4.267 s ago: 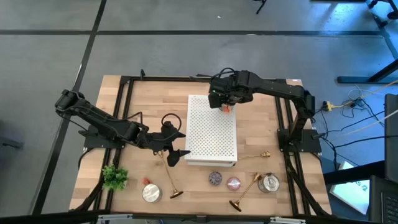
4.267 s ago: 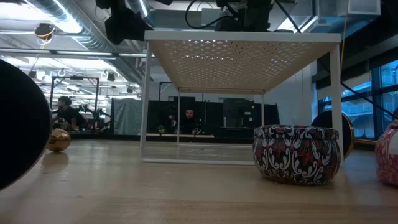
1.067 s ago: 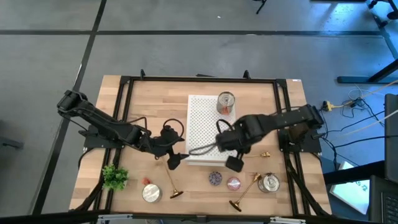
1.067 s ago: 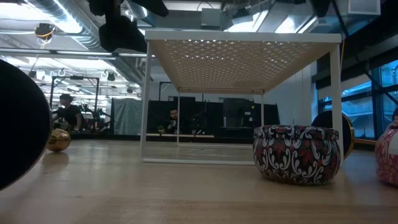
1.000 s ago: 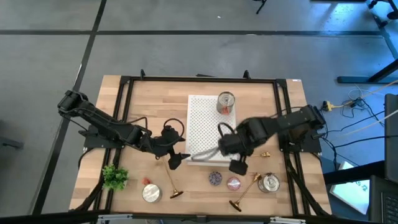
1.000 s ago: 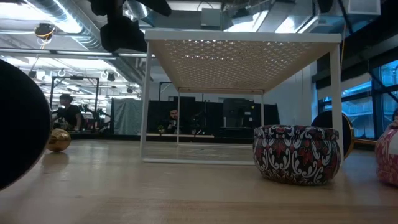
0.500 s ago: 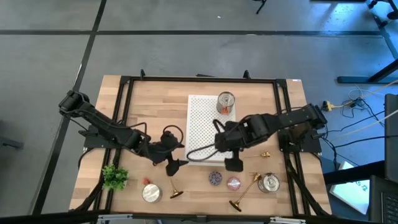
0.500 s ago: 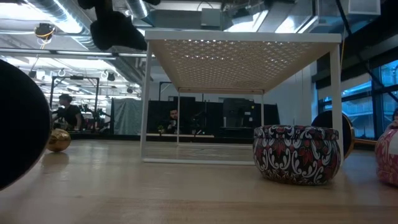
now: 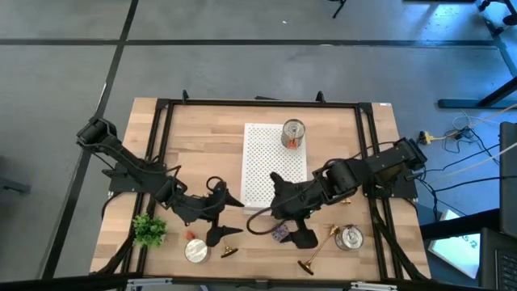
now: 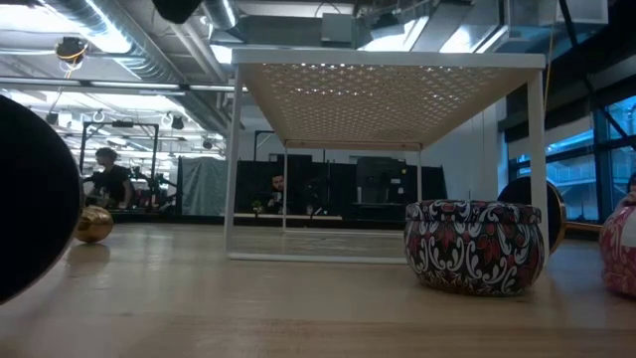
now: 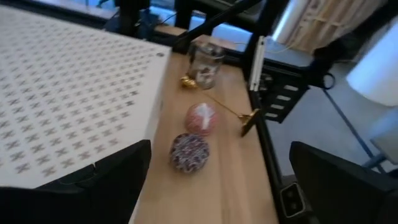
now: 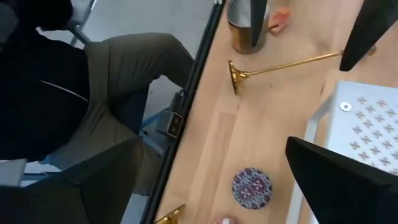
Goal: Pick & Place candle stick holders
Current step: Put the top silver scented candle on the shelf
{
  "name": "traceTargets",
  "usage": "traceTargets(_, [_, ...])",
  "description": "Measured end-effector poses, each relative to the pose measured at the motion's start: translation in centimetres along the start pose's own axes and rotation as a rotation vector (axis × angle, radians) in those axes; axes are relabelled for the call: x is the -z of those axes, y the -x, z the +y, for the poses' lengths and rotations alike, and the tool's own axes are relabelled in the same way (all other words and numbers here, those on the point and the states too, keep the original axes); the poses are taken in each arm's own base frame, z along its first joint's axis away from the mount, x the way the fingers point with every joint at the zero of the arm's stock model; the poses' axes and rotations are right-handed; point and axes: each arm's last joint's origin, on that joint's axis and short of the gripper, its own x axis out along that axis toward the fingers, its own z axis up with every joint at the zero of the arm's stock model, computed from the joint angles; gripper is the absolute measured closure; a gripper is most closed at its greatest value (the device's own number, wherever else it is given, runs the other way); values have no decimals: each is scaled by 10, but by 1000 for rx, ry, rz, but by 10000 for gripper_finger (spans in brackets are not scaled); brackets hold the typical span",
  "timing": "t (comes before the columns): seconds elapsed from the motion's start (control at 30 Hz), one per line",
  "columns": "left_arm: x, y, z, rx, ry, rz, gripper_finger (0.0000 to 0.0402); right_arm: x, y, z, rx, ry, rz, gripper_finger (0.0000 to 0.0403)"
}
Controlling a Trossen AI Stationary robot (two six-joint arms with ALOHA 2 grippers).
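Nearest the table's front edge lie two slim shiny brass candle stick holders: one beside the round silver tin, another by the patterned tin. The left pincer hangs high above the first, fingers spread wide; the right pincer, also agape, hovers over the purple disc. Farther back stands the white perforated shelf. This looks like the reach step; next, the left pincer must drop lower and straddle a thin stem.
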Motion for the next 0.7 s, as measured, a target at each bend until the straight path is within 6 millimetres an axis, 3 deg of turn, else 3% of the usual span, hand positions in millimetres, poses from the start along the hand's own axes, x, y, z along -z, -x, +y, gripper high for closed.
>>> traceTargets(0.1, [0, 1, -4, 34, -24, -7, 56, 1, 0, 0, 16, -36, 7, 9])
traceTargets(0.2, [0, 1, -4, 35, -30, -6, 118, 6, 3, -2, 36, -83, 52, 9])
traceTargets(0.33, [-1, 0, -2, 30, -32, -1, 238, 15, 12, -8, 111, -134, 128, 9])
traceTargets(0.47, [-1, 0, -1, 36, -64, 2, 370, 27, 32, -23, 309, -160, 192, 9])
traceTargets(0.53, [-2, 0, -1, 26, -70, -6, 389, 33, 47, -32, 407, -165, 219, 9])
traceTargets(0.7, [-3, -1, 1, 26, -67, -8, 392, 42, 85, -57, 667, -87, 250, 9])
